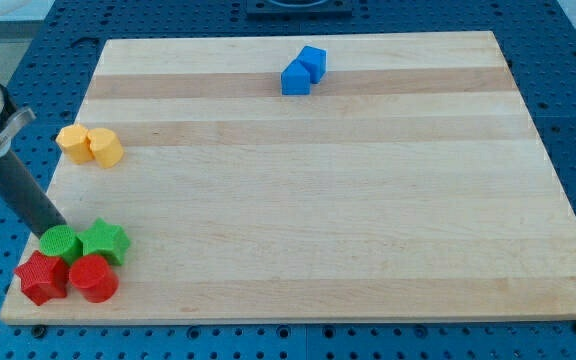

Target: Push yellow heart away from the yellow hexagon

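**Tip parked at green cluster; yellow pair not yet separated**

The tool is a plain rod with nothing to open and nothing held. My tip (56,232) is seen at the view's lower left, touching or just behind the green cylinder (60,243). Right of the tip lies the green star (105,241); below it the red star (42,278) and red cylinder (93,278).

The yellow heart (73,143) and yellow hexagon (105,147) sit touching, above the tip, near the desk (318,200) edge. Judgement: the tip must be brought between them. Two blue blocks (303,71) lie well away, upper right.
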Available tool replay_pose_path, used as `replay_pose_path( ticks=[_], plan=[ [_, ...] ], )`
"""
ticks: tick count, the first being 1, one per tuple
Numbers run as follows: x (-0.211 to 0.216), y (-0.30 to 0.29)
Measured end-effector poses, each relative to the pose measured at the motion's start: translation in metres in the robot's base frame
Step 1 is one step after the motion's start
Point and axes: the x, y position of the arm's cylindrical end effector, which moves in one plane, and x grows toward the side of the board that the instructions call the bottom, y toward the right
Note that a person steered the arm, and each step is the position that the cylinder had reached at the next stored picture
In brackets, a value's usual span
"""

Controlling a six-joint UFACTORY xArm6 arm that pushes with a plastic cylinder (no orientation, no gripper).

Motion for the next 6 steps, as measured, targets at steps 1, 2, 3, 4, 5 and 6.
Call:
replay_pose_path(
  ticks=[1, 2, 3, 4, 5, 6],
  plan=[
    [-0.007, 0.0],
    [-0.037, 0.001],
    [-0.082, 0.022],
    [-0.124, 0.03],
    [-0.163, 0.03],
    [-0.18, 0.024]
  ],
)
